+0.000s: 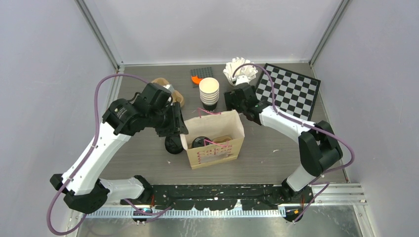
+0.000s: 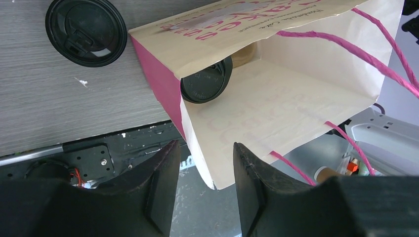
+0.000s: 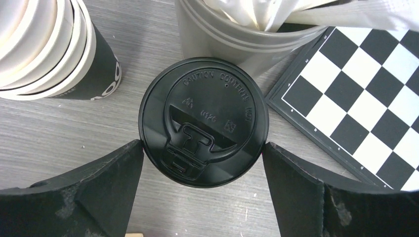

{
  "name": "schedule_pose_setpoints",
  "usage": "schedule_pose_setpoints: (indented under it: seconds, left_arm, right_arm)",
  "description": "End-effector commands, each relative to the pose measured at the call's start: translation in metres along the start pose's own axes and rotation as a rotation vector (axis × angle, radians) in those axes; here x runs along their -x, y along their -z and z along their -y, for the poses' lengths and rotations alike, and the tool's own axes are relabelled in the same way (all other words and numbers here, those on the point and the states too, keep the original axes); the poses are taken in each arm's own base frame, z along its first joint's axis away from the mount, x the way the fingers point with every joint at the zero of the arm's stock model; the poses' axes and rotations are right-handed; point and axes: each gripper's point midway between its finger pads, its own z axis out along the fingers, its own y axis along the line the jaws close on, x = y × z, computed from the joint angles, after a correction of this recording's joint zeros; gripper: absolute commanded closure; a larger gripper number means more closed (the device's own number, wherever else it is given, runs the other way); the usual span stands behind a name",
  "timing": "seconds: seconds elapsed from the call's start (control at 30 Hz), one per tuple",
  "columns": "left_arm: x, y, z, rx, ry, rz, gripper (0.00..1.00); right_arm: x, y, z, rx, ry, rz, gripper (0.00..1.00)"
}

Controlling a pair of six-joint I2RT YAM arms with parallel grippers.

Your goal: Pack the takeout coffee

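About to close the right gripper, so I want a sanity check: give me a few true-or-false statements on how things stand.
1. The right gripper straddles a black-lidded cup. True.
2. The paper bag is empty. False: another black lid shows inside it.
3. The stack of lidless cups stands right of the chessboard. False: it stands left of it.
4. The left gripper has the bag's edge between its jaws. True.
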Motion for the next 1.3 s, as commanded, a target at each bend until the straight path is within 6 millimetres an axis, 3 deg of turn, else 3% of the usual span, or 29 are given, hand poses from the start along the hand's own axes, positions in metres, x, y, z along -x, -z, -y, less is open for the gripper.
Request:
schedule_pose_setpoints:
  seconds: [0.0, 0.1, 0.33, 0.73, 1.03, 1.13, 1.2, 1.27]
  left_arm:
    - [0.007, 0.016, 0.001, -0.02, 0.006, 0.053, 0.55]
    - [0.005, 0.017, -0.001, -0.02, 0.01, 0.057, 0.55]
    - [0.006, 0.024, -0.001, -0.033, 0.011, 0.074, 0.55]
    - [0.009, 0.021, 0.002, -0.031, 0.001, 0.073, 0.56]
    - [0.009, 0.021, 0.002, -0.031, 0.001, 0.073, 0.56]
    - [0.009, 0.02, 0.002, -0.035, 0.005, 0.076, 0.56]
    - [0.009, 0.019, 0.002, -0.036, 0.006, 0.078, 0.56]
    - [0.009, 0.018, 0.003, -0.038, 0.004, 0.072, 0.56]
  right_arm:
    - [0.038, -0.007, -0.001, -0.029, -0.011, 0.112, 0.07]
    - [0.036, -0.012, 0.004, -0.063, 0.005, 0.101, 0.08]
    - [0.027, -0.006, 0.011, -0.084, 0.013, 0.09, 0.22]
    - [0.014, 0.015, 0.013, -0.045, 0.048, 0.063, 0.26]
    - [-0.012, 0.064, 0.012, 0.005, 0.044, -0.013, 0.26]
    - [-0.007, 0.077, 0.01, 0.04, 0.002, 0.029, 0.22]
    - [0.003, 0.078, 0.005, 0.064, -0.018, 0.062, 0.12]
    - [0.015, 0.074, 0.001, 0.071, -0.032, 0.096, 0.09]
